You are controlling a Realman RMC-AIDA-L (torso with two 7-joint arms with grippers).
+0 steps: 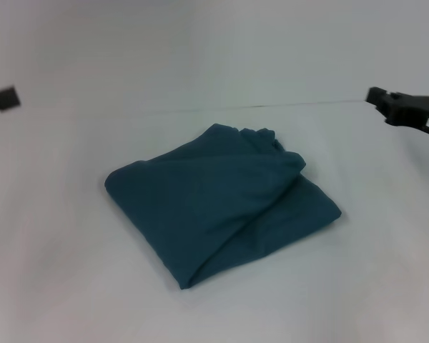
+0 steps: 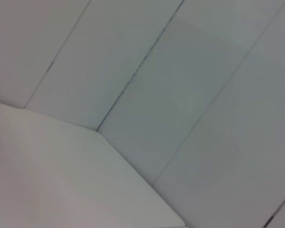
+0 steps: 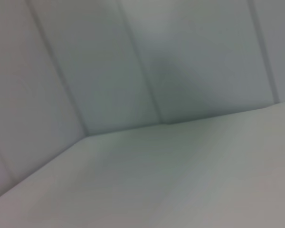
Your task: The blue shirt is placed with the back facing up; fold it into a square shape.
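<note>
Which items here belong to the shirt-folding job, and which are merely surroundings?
Job:
- dark teal-blue knit T-shirt, folded into a rough square
- left gripper, far left
- right gripper, far right

Surroundings:
- white table
- white panelled wall

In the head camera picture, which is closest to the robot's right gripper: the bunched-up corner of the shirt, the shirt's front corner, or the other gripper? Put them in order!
From the right gripper:
1. Bunched corner of the blue shirt, far side.
2. Front corner, near edge.
3. Left gripper, opposite side.
</note>
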